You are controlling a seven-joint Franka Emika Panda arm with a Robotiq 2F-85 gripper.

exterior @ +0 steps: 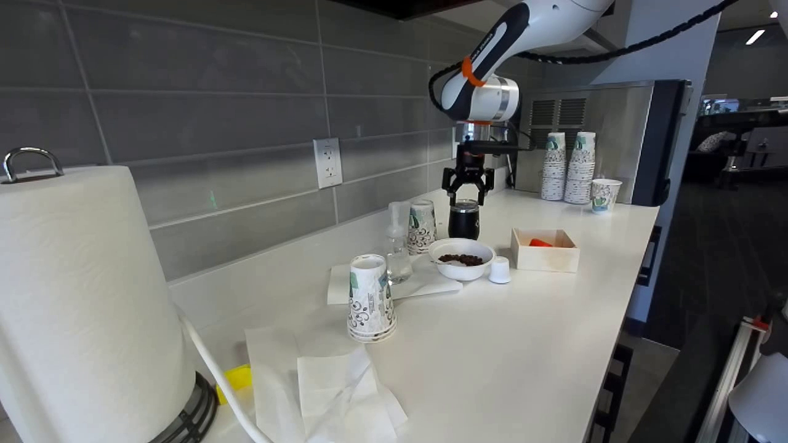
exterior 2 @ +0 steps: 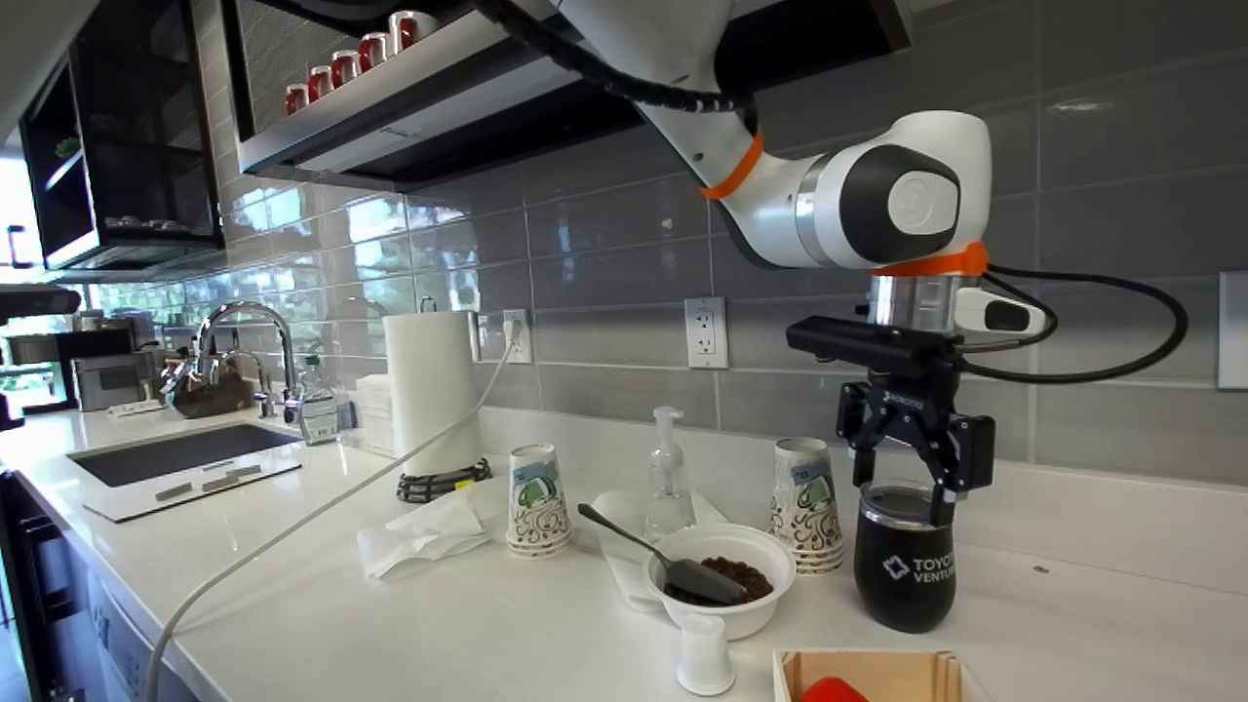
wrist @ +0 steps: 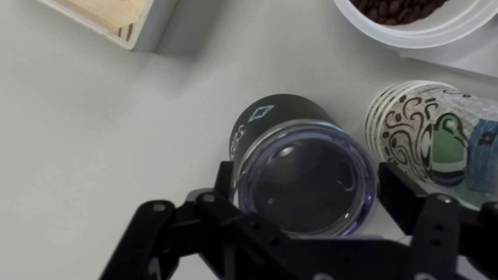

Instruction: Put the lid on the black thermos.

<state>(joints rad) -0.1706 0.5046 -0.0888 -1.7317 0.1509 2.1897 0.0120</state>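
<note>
Over the black thermos (exterior 2: 905,580), the hand (exterior 2: 902,497) points down astride the lid (wrist: 305,181) — grip unclear.

I monitor the counter (exterior: 511,369) through three views. In an exterior view I look along its length from close beside the paper towel roll (exterior: 92,295) toward the steel appliance (exterior: 625,141). In an exterior view I face the tiled wall (exterior 2: 624,283) obliquely, nearer the black thermos (exterior 2: 902,595), with the sink (exterior 2: 185,453) far off at frame left. Both exterior views share the paper towel roll, white bowl (exterior: 465,272) and thermos. The wrist view faces down onto the thermos at close range (the gripper (wrist: 307,181) fills the lower edge); part of the bowl also falls in its frame.
</note>
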